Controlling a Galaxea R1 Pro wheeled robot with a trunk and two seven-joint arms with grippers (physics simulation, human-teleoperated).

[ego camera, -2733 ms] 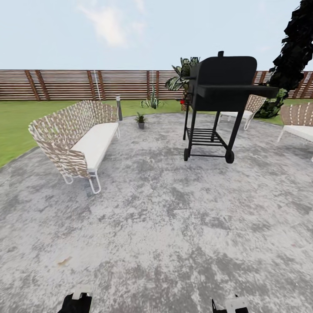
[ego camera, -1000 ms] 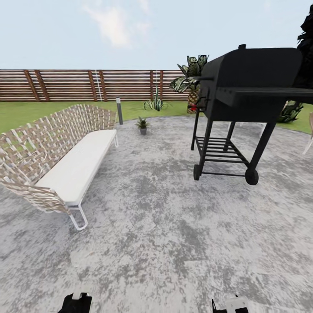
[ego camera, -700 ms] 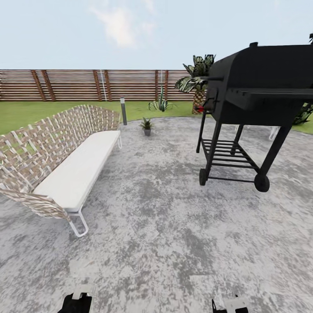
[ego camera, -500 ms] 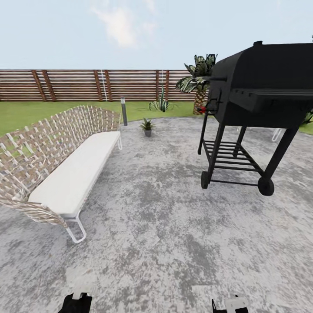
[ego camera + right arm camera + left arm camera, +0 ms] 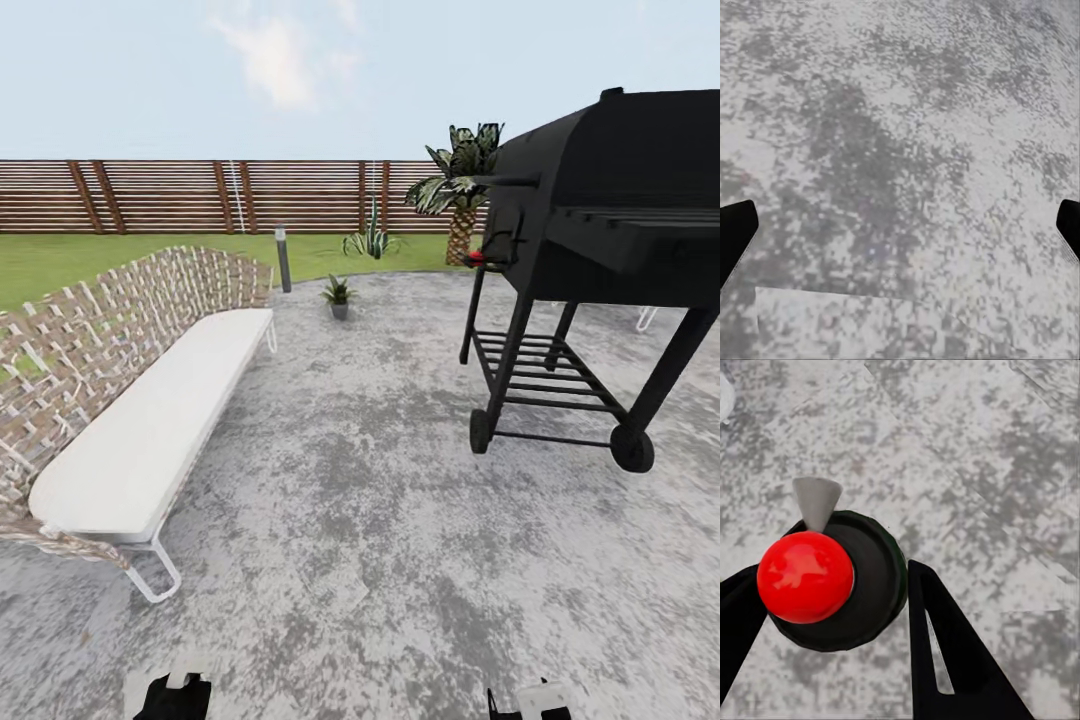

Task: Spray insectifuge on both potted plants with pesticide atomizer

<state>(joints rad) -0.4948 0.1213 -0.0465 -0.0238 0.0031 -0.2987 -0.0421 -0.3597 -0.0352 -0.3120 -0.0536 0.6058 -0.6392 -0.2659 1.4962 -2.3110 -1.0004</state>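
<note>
**Atomizer held between the left fingers on the grey patio**

The left gripper (image 5: 832, 607) has its two dark fingers (image 5: 945, 652) set on either side of the pesticide atomizer (image 5: 832, 585), seen from above in the left wrist view as a dark round body with a red cap and a small grey nozzle; the fingers lie close against the bottle, and it looks clamped between them. The right gripper (image 5: 900, 232) is spread wide, its black fingertips (image 5: 735, 232) at opposite edges of the right wrist view with nothing between them, and mottled grey paving below.

In the head view the tops of both arms sit at 6 o'clock, the left gripper (image 5: 175, 695) at about 7 and the right gripper (image 5: 530, 700) at about 5. The round grey patio (image 5: 380, 520) spreads out around them. At 9 o'clock stands a woven sofa (image 5: 130, 400) with a white cushion. At 3 o'clock stands a black barbecue grill (image 5: 600, 230) on wheeled legs.

Farther out, at about 12 o'clock, one potted plant (image 5: 338, 295) sits on the patio near its far edge, small and low. Just left of it a short lamp post (image 5: 282, 258) rises at the lawn's edge. Behind the plant a spiky agave (image 5: 372, 240) grows on the lawn (image 5: 100, 255), and a palm (image 5: 458, 190) stands at 1 o'clock beside the grill. The brown slatted fence (image 5: 180, 195) closes the garden.
</note>
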